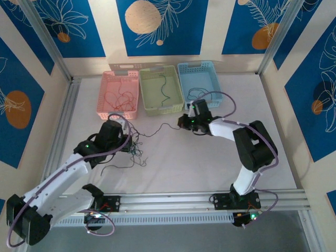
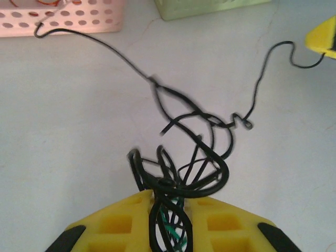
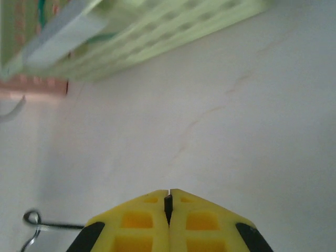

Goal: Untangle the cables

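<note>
A knotted clump of black and green cables (image 2: 191, 168) sticks out between the yellow fingers of my left gripper (image 2: 176, 195), which is shut on it. In the top view this clump (image 1: 137, 148) lies left of the table's middle, at the left gripper (image 1: 129, 140). One black cable (image 2: 257, 89) runs from the clump to my right gripper (image 2: 321, 38). The right gripper (image 3: 169, 197) is shut, with the black cable's end pinched at its tips. From above, that strand (image 1: 160, 128) stretches across to the right gripper (image 1: 183, 124).
Three baskets stand in a row at the back: pink (image 1: 103, 94) with red cables in it, green (image 1: 144, 89) with a dark cable, blue (image 1: 197, 65). Another black strand (image 2: 100, 44) reaches the pink basket (image 2: 79, 18). Loose strands (image 1: 126, 163) trail towards the near rail.
</note>
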